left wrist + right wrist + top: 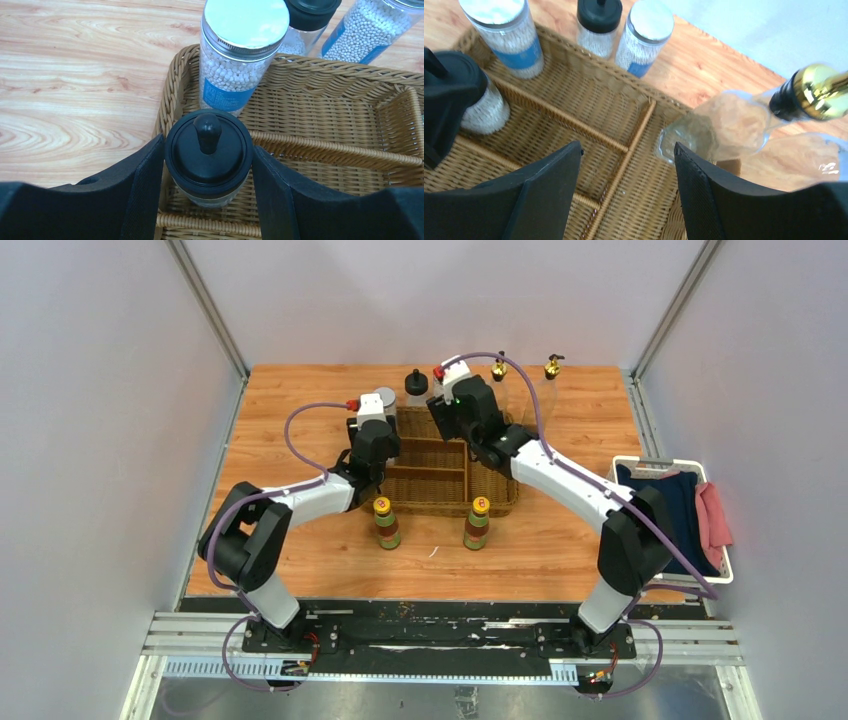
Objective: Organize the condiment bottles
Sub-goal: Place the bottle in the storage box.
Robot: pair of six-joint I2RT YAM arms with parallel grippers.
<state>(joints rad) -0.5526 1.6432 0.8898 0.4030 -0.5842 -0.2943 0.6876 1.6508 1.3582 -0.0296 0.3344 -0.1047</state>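
A wicker basket (pixel 495 498) with dividers sits mid-table. My left gripper (pixel 207 145) is shut on a black-capped bottle (pixel 209 155), which stands low in the basket's left compartment (pixel 320 125). A grey-lidded jar (pixel 245 30) stands in the basket's back left corner. Behind the rim stand another black-capped bottle (pixel 596 25) and a second grey-lidded jar (pixel 644 35). My right gripper (pixel 626 147) is open and empty above the basket's dividers (pixel 634 140). A clear gold-topped bottle (pixel 724 125) is close by its right finger. Both gold-topped bottles (pixel 499 375) (pixel 551 370) stand at the back right. Two yellow-capped bottles (pixel 386 523) (pixel 477 523) stand in front of the basket.
A white bin (pixel 722 560) holding dark blue and pink cloths stands at the table's right edge. Grey walls close in the table on the left, the back and the right. Purple cables loop over both arms.
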